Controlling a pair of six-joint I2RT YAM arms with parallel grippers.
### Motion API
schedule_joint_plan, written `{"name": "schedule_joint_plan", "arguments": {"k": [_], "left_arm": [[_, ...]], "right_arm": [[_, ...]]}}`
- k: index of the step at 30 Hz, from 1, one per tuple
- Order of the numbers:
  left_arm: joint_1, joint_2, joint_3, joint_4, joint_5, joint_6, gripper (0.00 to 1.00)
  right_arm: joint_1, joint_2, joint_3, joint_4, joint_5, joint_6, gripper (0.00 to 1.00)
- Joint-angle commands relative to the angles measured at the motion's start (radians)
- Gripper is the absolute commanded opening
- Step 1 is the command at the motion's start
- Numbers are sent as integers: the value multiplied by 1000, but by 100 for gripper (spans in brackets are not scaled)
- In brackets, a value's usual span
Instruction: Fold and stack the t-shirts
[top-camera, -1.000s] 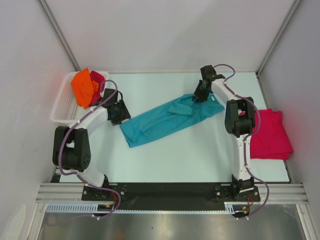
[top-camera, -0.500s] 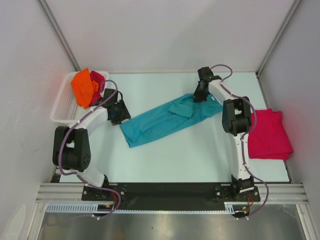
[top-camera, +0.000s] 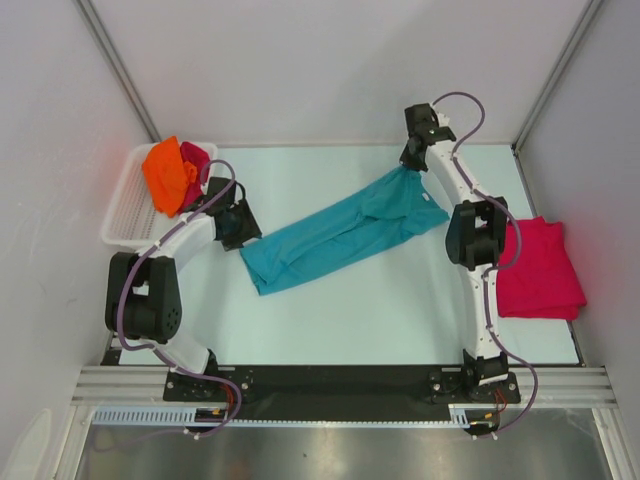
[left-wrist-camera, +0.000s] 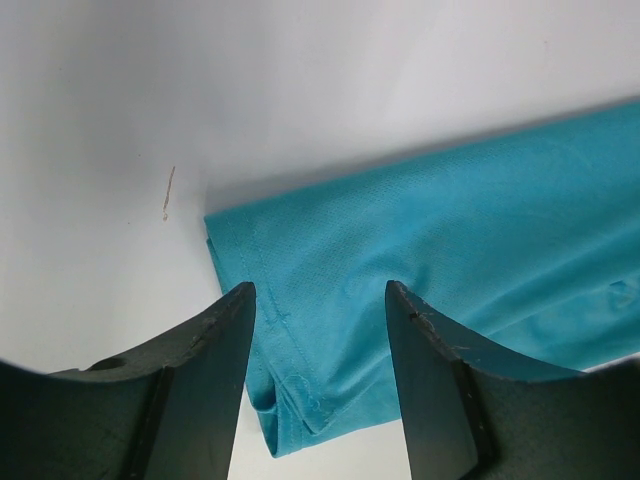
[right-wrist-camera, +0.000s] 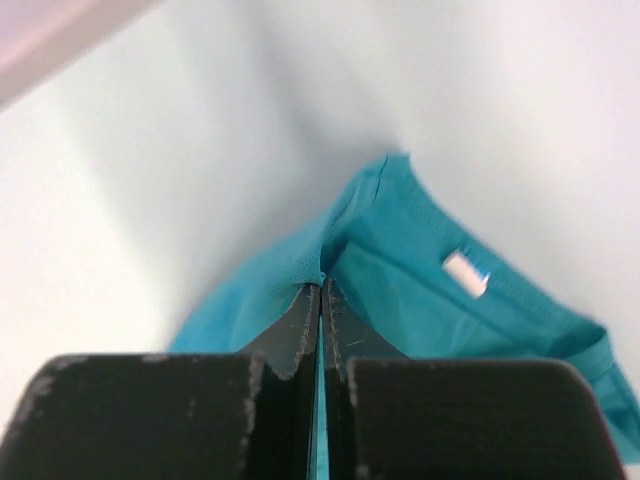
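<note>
A teal t-shirt (top-camera: 335, 235) lies stretched diagonally across the table from near left to far right. My right gripper (top-camera: 408, 166) is shut on its far right edge near the collar; in the right wrist view the cloth (right-wrist-camera: 400, 270) is pinched between the closed fingers (right-wrist-camera: 300, 330) and a white label (right-wrist-camera: 465, 272) shows. My left gripper (top-camera: 243, 228) stands open over the shirt's near left corner (left-wrist-camera: 290, 400), a finger on each side of it. An orange t-shirt (top-camera: 165, 175) and a crimson-pink one (top-camera: 195, 160) sit in the basket. A folded crimson-pink t-shirt (top-camera: 540, 268) lies at the right.
The white slatted basket (top-camera: 125, 215) stands at the far left by the wall. Grey walls close in the table on the left, back and right. A black rail (top-camera: 320, 380) runs along the near edge, carrying both arm bases.
My right gripper closed on the teal shirt's far edge and pulled it toward the back right, lifting and straightening that end. The left arm has stayed still.
</note>
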Motion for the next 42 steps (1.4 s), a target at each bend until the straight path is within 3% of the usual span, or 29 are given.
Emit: {"name": "schedule_joint_plan", "arguments": {"k": [1, 6, 7, 8, 9, 14, 23, 42], "left_arm": [[8, -26, 20, 3, 9, 25, 60], [10, -23, 25, 1, 11, 29, 60], [8, -23, 25, 0, 14, 29, 60], [8, -20, 26, 0, 16, 28, 60], [8, -18, 26, 0, 17, 29, 60], [8, -24, 25, -2, 20, 32, 60], [8, -33, 22, -2, 23, 32, 60], [8, -46, 14, 4, 40, 34, 60]], "right_arm": [[-28, 90, 136, -79, 68, -21, 0], [-42, 119, 146, -110, 16, -32, 0], [-42, 119, 135, -110, 5, -35, 2], [-42, 118, 111, -107, -7, -38, 12], [-42, 118, 100, -102, -25, -40, 15], [-31, 81, 10, -58, -47, -55, 18], [-8, -13, -21, -53, -39, -72, 20], [11, -208, -348, 44, 46, -80, 21]]}}
